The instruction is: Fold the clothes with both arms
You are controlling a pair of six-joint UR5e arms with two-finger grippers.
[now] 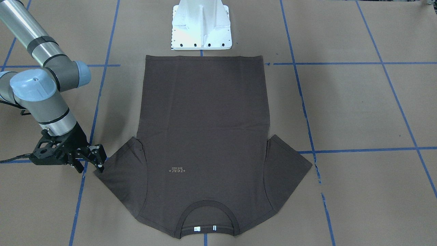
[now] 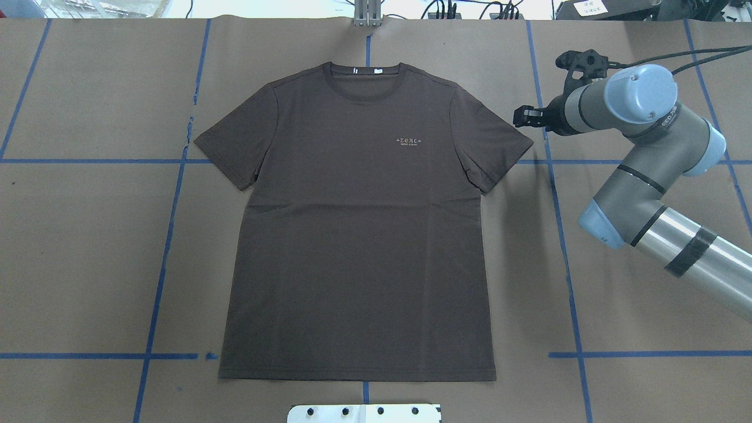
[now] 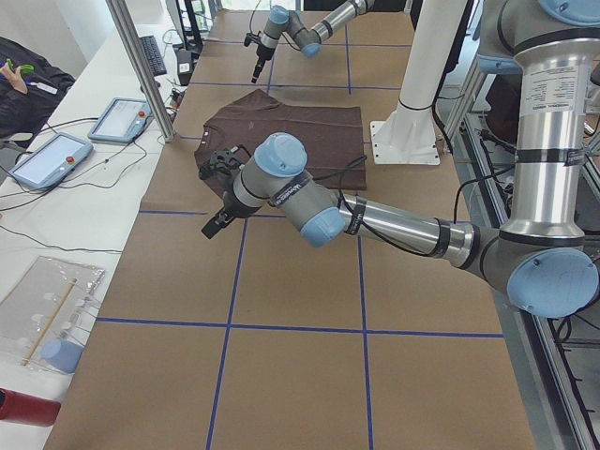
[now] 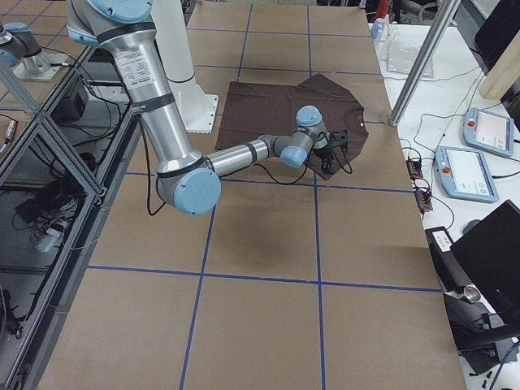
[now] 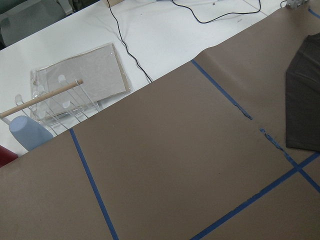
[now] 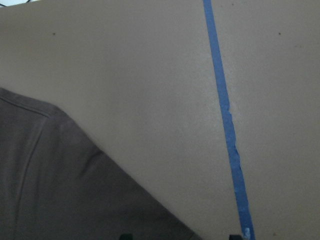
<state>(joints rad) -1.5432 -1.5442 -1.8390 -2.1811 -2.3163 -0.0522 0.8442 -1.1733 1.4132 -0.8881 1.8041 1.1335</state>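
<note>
With the T-shirt [image 2: 358, 247] spread flat on the desk [image 2: 88, 235] and no fold made, our right end effector [image 1: 99, 160] gapes wide beside its two-o'clock sleeve [image 2: 499, 147]; the left end effector [image 3: 212, 227] we cannot tell.

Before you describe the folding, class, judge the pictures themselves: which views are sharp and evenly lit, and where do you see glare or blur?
Overhead exterior: sharp, evenly lit, the T-shirt lettering crisp. Exterior front-facing: the white pedestal base glares, nearly washed out. Right wrist-mounted: soft focus on the sleeve hem. Left wrist-mounted: the white table at the top is very bright.
</note>
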